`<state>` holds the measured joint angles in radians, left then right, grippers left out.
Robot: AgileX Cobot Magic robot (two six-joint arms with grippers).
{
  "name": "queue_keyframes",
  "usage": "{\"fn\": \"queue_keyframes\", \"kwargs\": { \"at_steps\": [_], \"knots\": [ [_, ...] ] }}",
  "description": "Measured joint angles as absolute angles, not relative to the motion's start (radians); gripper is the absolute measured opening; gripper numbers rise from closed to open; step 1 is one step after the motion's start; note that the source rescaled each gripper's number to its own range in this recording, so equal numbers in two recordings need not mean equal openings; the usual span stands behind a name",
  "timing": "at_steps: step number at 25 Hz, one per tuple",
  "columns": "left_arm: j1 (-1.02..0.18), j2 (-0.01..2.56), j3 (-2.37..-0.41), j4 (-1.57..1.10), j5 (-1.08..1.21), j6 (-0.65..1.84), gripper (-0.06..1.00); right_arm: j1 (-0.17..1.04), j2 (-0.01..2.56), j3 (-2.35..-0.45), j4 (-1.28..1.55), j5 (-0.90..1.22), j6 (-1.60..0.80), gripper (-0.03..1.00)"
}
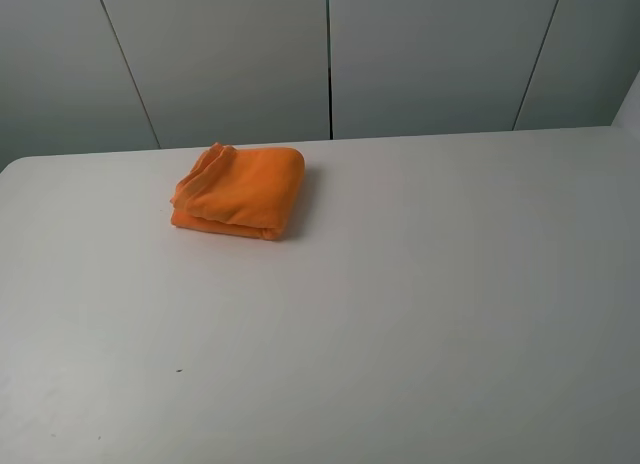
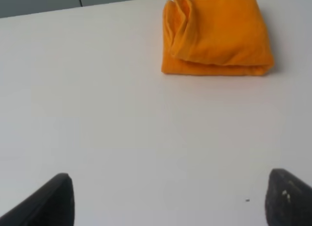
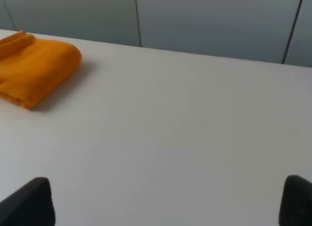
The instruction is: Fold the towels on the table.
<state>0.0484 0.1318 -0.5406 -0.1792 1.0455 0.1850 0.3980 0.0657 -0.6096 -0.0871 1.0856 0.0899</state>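
Observation:
The orange towel [image 1: 240, 192] lies folded into a compact stack on the white table [image 1: 420, 284], left of centre toward the far edge. It also shows in the left wrist view [image 2: 217, 36] and at the edge of the right wrist view [image 3: 34, 72]. Neither arm shows in the exterior high view. My left gripper [image 2: 170, 201] is open and empty, well short of the towel, with only its dark fingertips [image 2: 48, 204] showing. My right gripper [image 3: 168, 204] is open and empty, off to the towel's right, fingertips [image 3: 29, 204] at the frame's edge.
Grey wall panels [image 1: 330, 54] stand behind the table's far edge. A tiny dark speck [image 1: 179, 370] lies on the tabletop toward the near left; it also shows in the left wrist view [image 2: 247, 200].

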Motion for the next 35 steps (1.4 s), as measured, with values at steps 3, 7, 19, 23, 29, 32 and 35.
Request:
{"fn": "queue_keyframes", "kwargs": {
  "at_steps": [3,7,19,23,29,32,35],
  "knots": [
    [0.048,0.037,-0.532,-0.124,1.087,0.185,1.00,0.398,0.008,-0.543,-0.010,1.083,0.000,1.00],
    [0.048,0.005,-0.532,-0.078,1.104,0.157,1.00,0.398,0.002,-0.513,0.016,1.098,-0.034,1.00],
    [0.048,0.000,-0.519,-0.079,1.097,0.107,1.00,0.398,-0.001,-0.513,0.016,1.098,0.041,1.00],
    [0.048,0.000,-0.519,-0.079,1.095,0.107,1.00,0.398,-0.001,-0.513,0.016,1.098,0.041,1.00],
    [0.048,0.000,-0.519,-0.061,1.092,0.123,1.00,0.236,-0.001,-0.513,0.016,1.098,0.015,1.00],
    [0.048,0.000,-0.519,-0.075,1.092,0.130,1.00,0.099,-0.001,-0.513,0.016,1.098,0.012,1.00],
    [0.048,0.000,-0.519,-0.100,1.092,0.132,1.00,0.011,-0.001,-0.513,0.016,1.098,0.011,1.00]
  ]
}}
